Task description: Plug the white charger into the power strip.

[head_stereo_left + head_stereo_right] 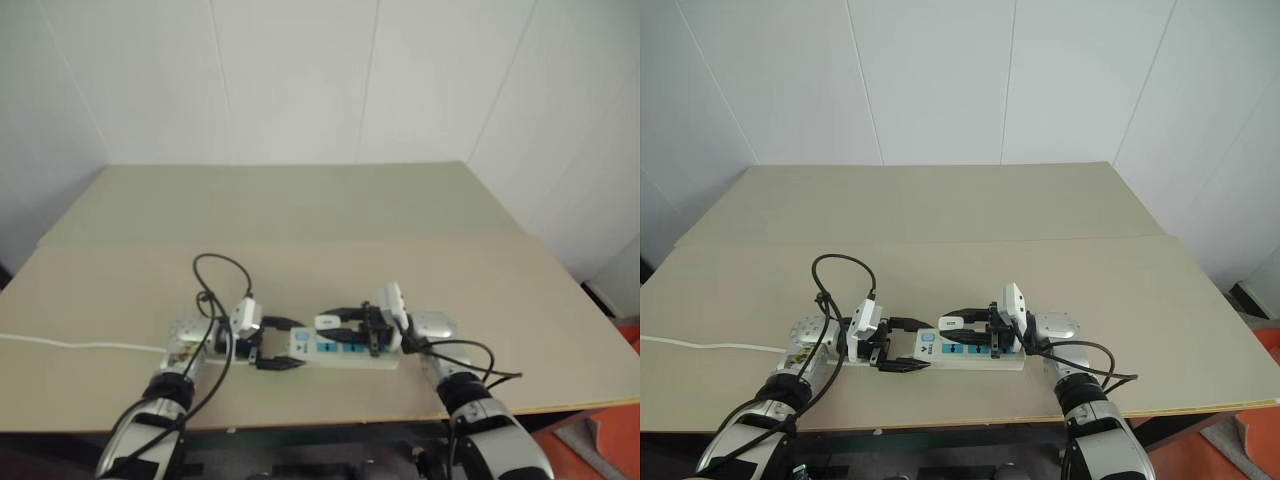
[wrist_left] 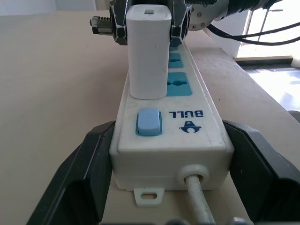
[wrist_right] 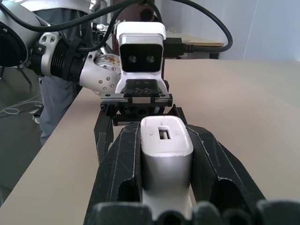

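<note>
The power strip (image 1: 385, 357) lies flat near the table's front edge, its blue outlets facing up. My left gripper (image 2: 168, 136) is shut on its switch end, one black finger (image 2: 79, 173) on each long side. The white charger (image 2: 148, 51) stands upright over the outlet next to the blue switch (image 2: 148, 121), its lower end at the strip's face; its prongs are hidden. My right gripper (image 3: 166, 136) is shut on the white charger (image 3: 166, 145), fingers (image 3: 124, 159) clamping both sides. The two grippers face each other along the strip.
The strip's thin white cord (image 1: 80, 346) runs left across the tan table (image 1: 300, 210). Black wrist cables loop above the left hand (image 1: 220, 265) and beside the right (image 1: 480, 350). The table's front edge is just below the strip. An orange thing (image 1: 610, 430) lies on the floor at right.
</note>
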